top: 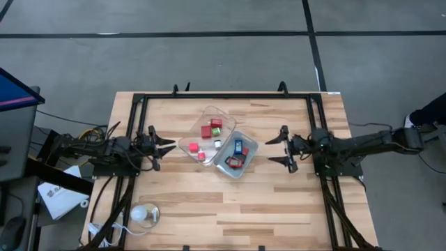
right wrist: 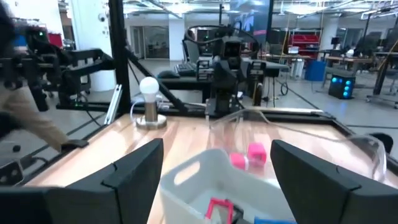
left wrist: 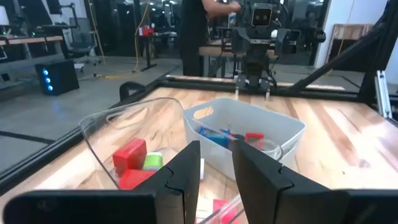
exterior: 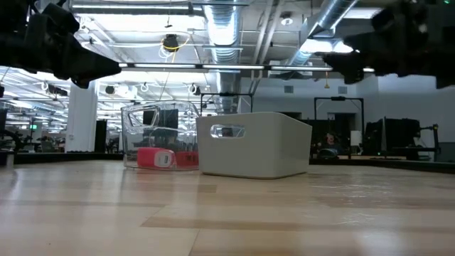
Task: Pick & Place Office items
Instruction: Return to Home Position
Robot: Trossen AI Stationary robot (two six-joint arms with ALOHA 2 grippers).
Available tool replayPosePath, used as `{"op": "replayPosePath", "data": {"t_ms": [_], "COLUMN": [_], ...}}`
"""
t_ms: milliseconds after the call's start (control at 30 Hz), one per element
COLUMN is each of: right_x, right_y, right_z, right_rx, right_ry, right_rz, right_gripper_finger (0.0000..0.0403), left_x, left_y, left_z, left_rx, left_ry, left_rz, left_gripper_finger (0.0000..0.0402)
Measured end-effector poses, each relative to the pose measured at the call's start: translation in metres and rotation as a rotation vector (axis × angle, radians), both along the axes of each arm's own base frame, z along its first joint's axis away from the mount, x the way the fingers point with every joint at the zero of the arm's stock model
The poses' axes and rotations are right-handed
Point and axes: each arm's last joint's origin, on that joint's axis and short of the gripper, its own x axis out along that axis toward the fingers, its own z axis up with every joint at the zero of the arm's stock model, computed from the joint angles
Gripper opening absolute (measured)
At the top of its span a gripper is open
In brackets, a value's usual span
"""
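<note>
Two trays stand mid-table, touching: a clear tray (top: 209, 113) and a white bin (top: 249, 164). In the clear tray lie red blocks (top: 206, 130), a green piece (top: 217, 130) and a white one (top: 217, 143). The bin holds a blue piece (top: 237, 148) and red clips (top: 235, 162). My left gripper (top: 169, 148) hovers level just left of the clear tray, shut, with nothing between its fingers (left wrist: 186, 171). My right gripper (top: 277, 148) hovers level to the right of the bin, open and empty (right wrist: 217, 168). Both point at the trays from above table height.
A round whitish object with a cord (top: 145, 214) sits at the near left corner. A black frame rail (top: 223, 96) runs around the table's far edge and sides. Bare wood (top: 230, 209) lies on the near side of the trays. A person (left wrist: 193, 31) stands to the right of the table.
</note>
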Motion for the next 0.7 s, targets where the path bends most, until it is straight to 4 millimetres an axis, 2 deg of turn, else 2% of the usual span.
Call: {"op": "replayPosePath", "data": {"t_ms": [100, 333, 700], "right_x": [-0.012, -0.025, -0.054], "right_y": [0.001, 0.000, -0.001], "right_z": [-0.008, -0.016, -0.013], "right_rx": [-0.004, -0.006, -0.005], "right_ry": [-0.008, 0.119, 0.069], "right_rz": [0.000, -0.063, -0.192], "right_gripper_finger": [0.0290, 0.0290, 0.0290], "left_x": [0.001, 0.002, 0.002], "left_y": [0.000, 0.000, 0.000], "left_z": [-0.001, -0.002, -0.002], "left_rx": [0.001, 0.003, 0.003], "left_ry": [0.009, 0.020, 0.023], "left_rz": [-0.003, -0.004, -0.004], "left_gripper_finger": [0.0091, 0.0091, 0.0091]}}
